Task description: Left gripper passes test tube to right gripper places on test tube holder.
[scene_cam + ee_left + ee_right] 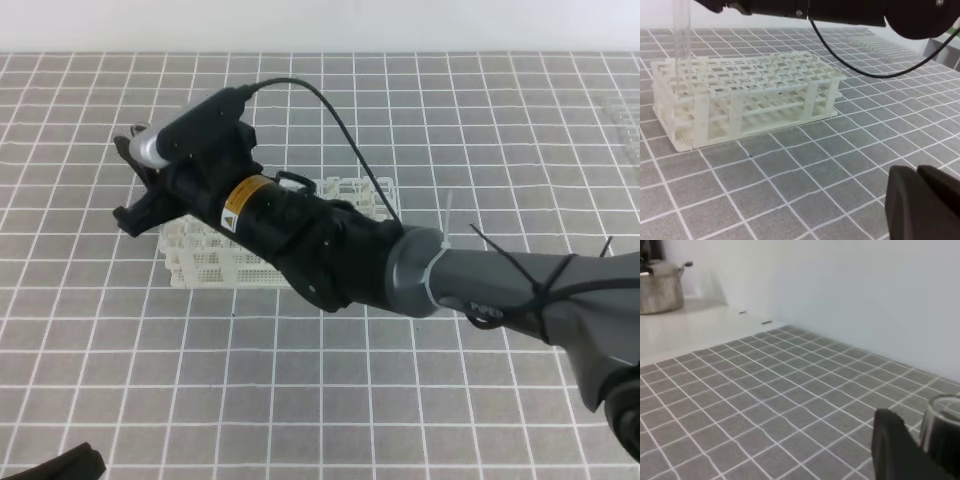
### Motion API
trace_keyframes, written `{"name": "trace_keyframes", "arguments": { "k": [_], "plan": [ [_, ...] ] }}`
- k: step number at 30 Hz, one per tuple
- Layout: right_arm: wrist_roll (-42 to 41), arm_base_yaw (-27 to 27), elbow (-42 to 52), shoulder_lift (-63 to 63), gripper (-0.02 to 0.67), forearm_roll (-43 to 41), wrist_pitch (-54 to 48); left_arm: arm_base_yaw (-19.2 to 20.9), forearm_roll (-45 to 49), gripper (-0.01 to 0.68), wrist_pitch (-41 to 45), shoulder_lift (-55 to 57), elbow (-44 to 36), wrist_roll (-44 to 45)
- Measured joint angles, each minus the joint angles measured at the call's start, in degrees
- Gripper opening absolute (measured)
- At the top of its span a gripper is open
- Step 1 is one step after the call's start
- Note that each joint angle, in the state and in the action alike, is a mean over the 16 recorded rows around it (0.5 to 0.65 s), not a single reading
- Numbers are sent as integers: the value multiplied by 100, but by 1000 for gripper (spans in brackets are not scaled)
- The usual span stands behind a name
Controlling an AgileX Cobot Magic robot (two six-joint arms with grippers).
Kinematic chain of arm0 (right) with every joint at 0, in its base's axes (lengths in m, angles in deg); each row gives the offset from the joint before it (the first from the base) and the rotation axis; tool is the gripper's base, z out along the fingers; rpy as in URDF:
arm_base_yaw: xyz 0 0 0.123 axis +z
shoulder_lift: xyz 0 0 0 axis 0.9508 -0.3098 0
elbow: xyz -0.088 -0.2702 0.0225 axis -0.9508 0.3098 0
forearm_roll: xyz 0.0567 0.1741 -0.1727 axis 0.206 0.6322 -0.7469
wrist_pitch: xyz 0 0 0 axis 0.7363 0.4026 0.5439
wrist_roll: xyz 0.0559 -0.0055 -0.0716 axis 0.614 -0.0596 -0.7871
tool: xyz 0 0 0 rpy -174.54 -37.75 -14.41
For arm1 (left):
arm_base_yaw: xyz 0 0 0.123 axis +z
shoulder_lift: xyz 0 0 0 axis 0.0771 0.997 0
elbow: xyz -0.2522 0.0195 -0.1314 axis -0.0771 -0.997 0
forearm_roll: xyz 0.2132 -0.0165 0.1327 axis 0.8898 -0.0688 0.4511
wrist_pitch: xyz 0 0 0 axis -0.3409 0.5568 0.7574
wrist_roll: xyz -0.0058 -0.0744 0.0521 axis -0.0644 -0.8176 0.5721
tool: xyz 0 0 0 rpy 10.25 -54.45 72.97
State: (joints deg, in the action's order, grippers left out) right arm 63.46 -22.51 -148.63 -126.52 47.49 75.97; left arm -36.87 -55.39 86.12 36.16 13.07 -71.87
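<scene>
The white test tube holder [215, 255] [745, 95] stands on the grey grid mat, partly under my right arm. My right gripper [135, 190] reaches across it to its left end and is shut on the test tube [681, 35], which hangs upright over the holder's left corner, its lower part at the top lattice. In the right wrist view the tube's glass rim [944, 415] sits beside one black finger [892, 445]. The left gripper [60, 466] [925, 205] rests low at the near left, shut and empty, well apart from the holder.
The right arm's black cable [865, 70] arcs over the holder. Clear glassware lies at the far right of the mat [625, 120] [880, 45]. A steel kettle [660, 287] stands on a white counter beyond the mat.
</scene>
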Motion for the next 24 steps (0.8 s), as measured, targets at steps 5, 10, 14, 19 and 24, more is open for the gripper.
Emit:
{"name": "trace_keyframes", "arguments": {
  "k": [5, 10, 14, 19, 24],
  "plan": [
    [3, -14, -1, -64, 89, -3, -42, 0, 0, -1, 0, 0, 0, 0],
    [6, -23, -1, -128, 89, -4, -50, 0, -1, -1, 0, -6, 9, 0],
    [9, -26, -1, -173, 89, -3, -45, 0, -2, -1, 0, -9, 14, 0],
    [9, -30, -1, -222, 89, 5, -34, 0, -1, 0, 5, -11, 19, -1],
    [9, -32, -1, -241, 95, 12, -26, 0, -1, 0, 11, -11, 19, -2]
  ]
}}
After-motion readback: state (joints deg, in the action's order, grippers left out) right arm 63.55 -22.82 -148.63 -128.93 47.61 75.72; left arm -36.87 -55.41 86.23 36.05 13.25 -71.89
